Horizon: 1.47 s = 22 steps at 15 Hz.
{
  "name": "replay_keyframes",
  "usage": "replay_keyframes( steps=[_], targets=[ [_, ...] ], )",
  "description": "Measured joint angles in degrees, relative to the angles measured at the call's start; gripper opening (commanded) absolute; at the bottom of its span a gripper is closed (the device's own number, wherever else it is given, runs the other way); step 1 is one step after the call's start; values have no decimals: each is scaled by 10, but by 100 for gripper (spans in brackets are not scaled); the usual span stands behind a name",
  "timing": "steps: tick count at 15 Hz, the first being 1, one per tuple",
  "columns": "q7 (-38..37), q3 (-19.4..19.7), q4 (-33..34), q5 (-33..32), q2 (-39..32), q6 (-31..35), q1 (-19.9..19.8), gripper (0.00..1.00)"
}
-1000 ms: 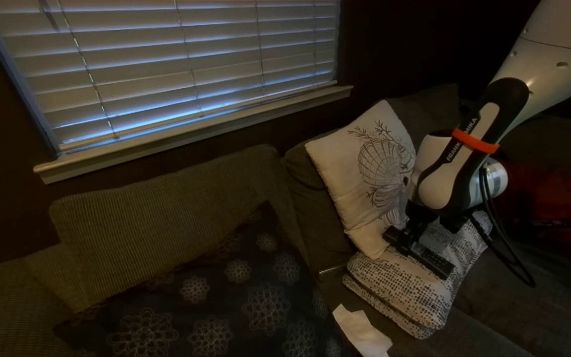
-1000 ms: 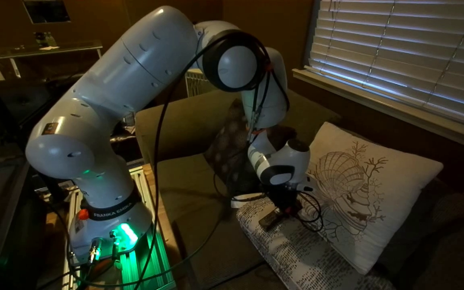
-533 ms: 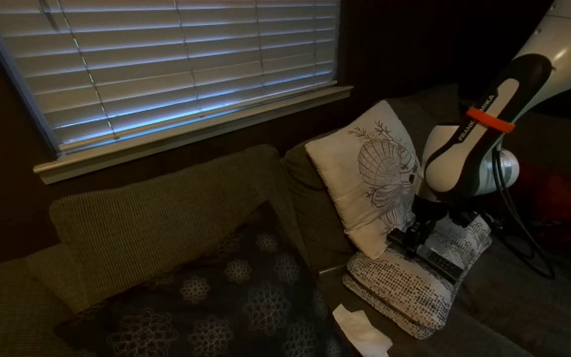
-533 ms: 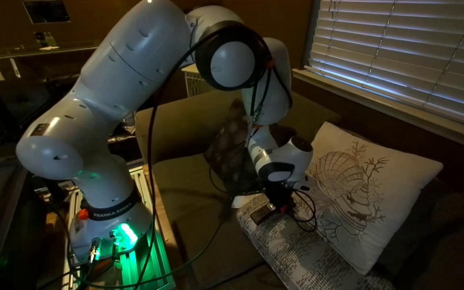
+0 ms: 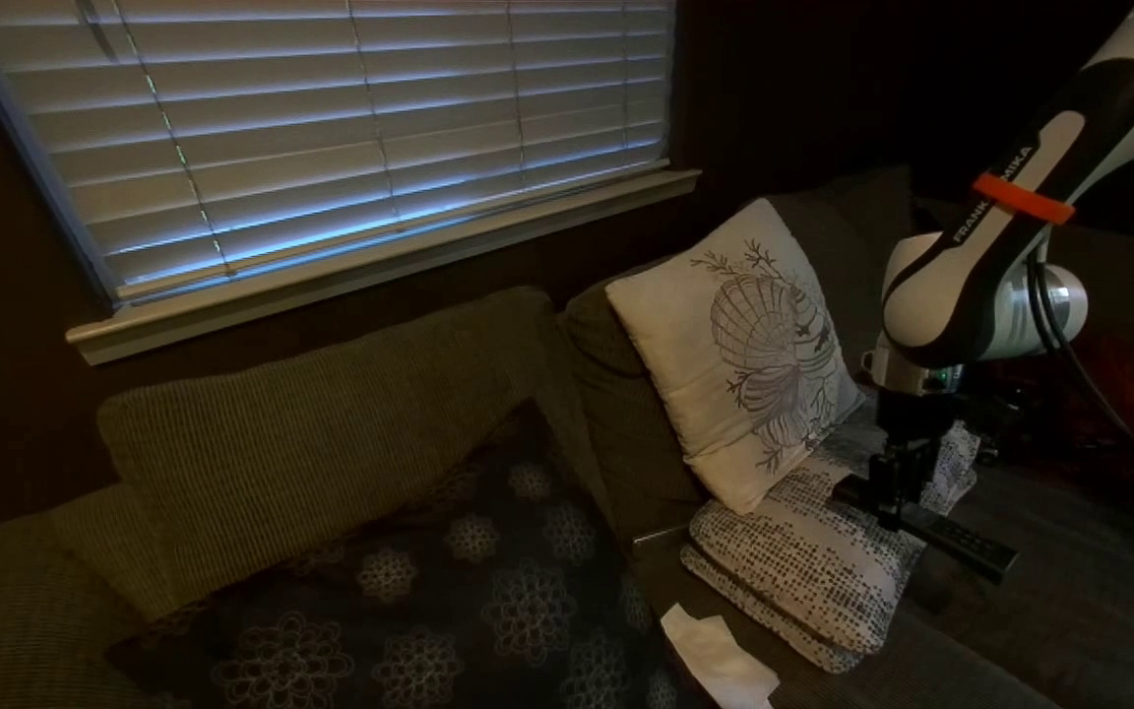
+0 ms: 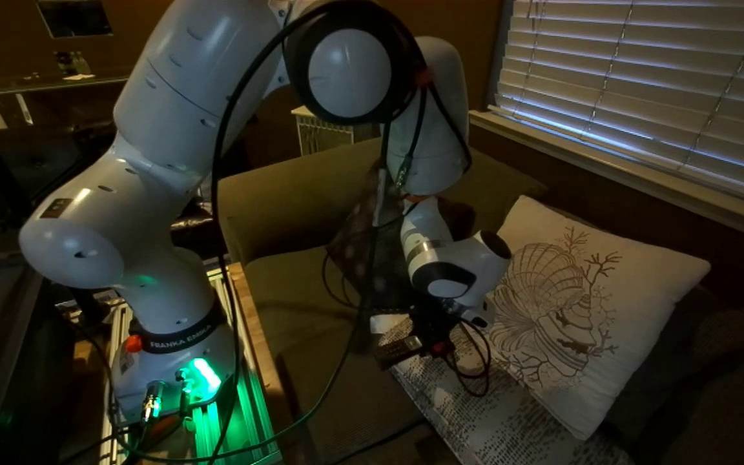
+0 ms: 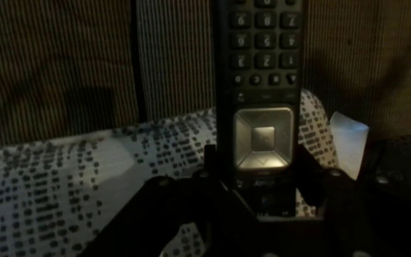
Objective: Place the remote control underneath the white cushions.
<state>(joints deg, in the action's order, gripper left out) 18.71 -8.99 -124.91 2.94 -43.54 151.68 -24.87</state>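
I have the gripper (image 5: 894,507) pinching the remote control (image 5: 966,547); in the wrist view it squeezes both long sides beside the silvery pad (image 7: 263,138), number keys (image 7: 265,40) running up toward twelve o'clock. In an exterior view I've carried it off between three and four o'clock over the last second. Earlier its short end overlapped the corner of the shell-print white cushion (image 5: 759,345) and its long end stopped near the edge of the speckled white cushion (image 5: 793,551). Now the short end is clear of the shell print, over the speckles, and the long end, aimed at four o'clock, reaches out over the sofa (image 5: 1030,630). Whether it touches the speckled cover I can't tell. Both cushions look unmoved, as does the paper (image 5: 720,658), between seven and eight o'clock from my grip. In an exterior view the elbow joint (image 6: 349,73) has risen toward eleven o'clock.
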Motion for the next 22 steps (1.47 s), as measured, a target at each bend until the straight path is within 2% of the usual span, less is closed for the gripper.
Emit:
replay_keyframes(
  steps=[3, 10, 15, 16, 19, 20, 22],
  targets=[
    [-13, 22, -7, 18, 4, -41, 6, 28],
    [-60, 85, -34, 42, 1, -50, 12, 28],
    [-63, 107, -39, 42, -14, -73, 11, 28],
    [-63, 110, -38, 42, -18, -74, 10, 53],
    [-63, 111, -38, 43, -26, -74, 5, 53],
    [-63, 111, -38, 43, -26, -74, 4, 28],
    [-63, 111, -37, 43, -26, -74, 5, 28]
  ],
)
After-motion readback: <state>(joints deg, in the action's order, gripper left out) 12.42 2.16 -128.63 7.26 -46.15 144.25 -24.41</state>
